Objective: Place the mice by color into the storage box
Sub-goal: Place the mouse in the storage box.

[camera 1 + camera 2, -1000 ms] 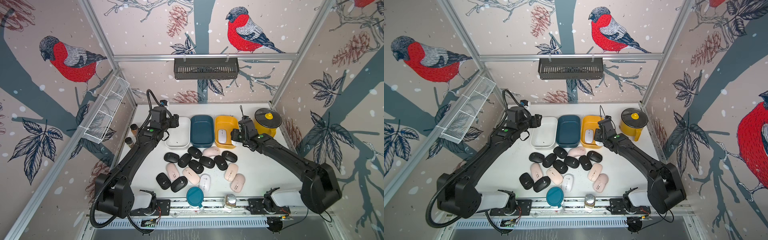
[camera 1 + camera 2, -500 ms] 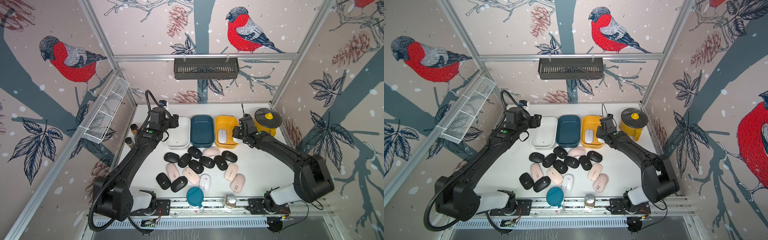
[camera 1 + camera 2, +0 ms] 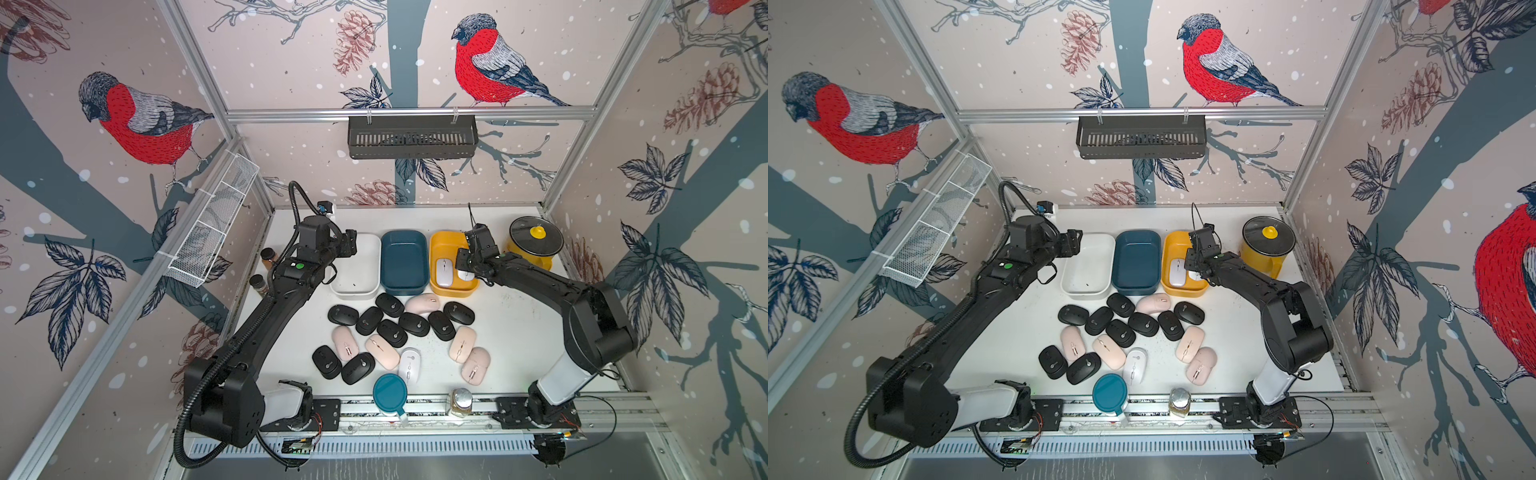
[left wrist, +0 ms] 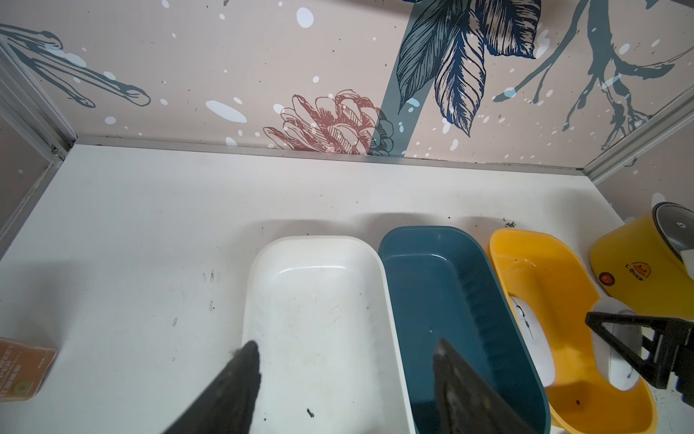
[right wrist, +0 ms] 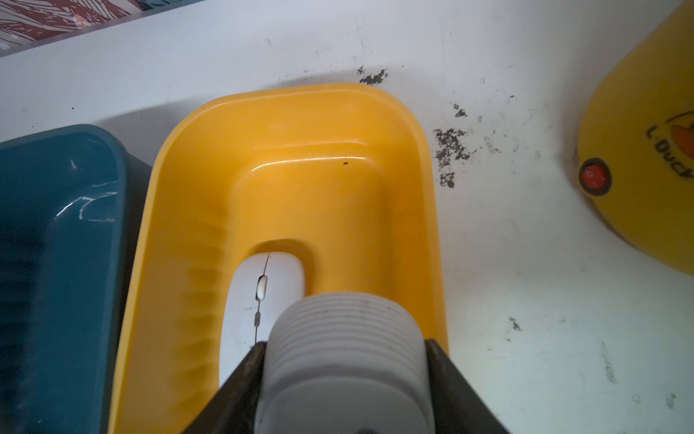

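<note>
Right gripper: pinching the held white mouse by its two sides, with a ribbed face turned to the wrist camera
Held white mouse: above the yellow bin, at the end nearer the pile
Left gripper: fingers spread with nothing between them, hanging over the white bin
Lying white mouse: flat on the yellow bin's floor, wheel up, just beside and partly under the held one, taking up the near part of the floor
Teal bin: between the white and yellow bins, rims touching, no mouse in it
Pile on the table: black mice and pink mice packed close in front of the bins, and one loose white mouse at the front edge of the pile
Yellow pot: glass lid on, near the yellow bin on the right arm's side
Spice jars: two by the left wall, beside the left arm
Front rail: teal cup and a small jar
Walls: black slotted shelf at the back, white mesh basket on the left
Writing: "L·Duck" and a duck emblem on the pot, beside a red button
Orange label: print too blurred to read
</note>
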Action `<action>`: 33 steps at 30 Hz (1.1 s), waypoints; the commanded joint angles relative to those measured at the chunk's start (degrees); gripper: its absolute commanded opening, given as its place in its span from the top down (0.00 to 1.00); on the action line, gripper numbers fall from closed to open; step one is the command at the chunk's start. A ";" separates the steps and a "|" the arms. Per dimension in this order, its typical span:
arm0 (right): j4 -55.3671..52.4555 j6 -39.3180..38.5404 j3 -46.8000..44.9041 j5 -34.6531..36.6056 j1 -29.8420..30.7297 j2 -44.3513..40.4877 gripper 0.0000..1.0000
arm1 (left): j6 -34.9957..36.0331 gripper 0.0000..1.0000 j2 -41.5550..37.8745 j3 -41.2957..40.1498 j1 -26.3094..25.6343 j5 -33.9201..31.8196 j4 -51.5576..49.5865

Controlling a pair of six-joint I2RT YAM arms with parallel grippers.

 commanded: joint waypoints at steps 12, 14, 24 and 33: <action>-0.83 -0.35 1.93 5.02 1.11 5.11 0.43 | -1.12 0.28 1.32 0.75 -0.01 1.41 1.15; -1.22 -0.50 2.46 5.42 1.41 5.94 0.43 | -1.19 0.28 1.36 0.79 0.00 1.59 1.15; -1.19 0.53 2.67 6.46 1.70 8.93 0.41 | -1.16 0.28 1.32 0.62 -0.05 1.59 1.41; -2.01 0.69 3.07 7.40 2.24 9.81 0.40 | -0.96 0.28 0.82 0.40 0.00 0.95 1.32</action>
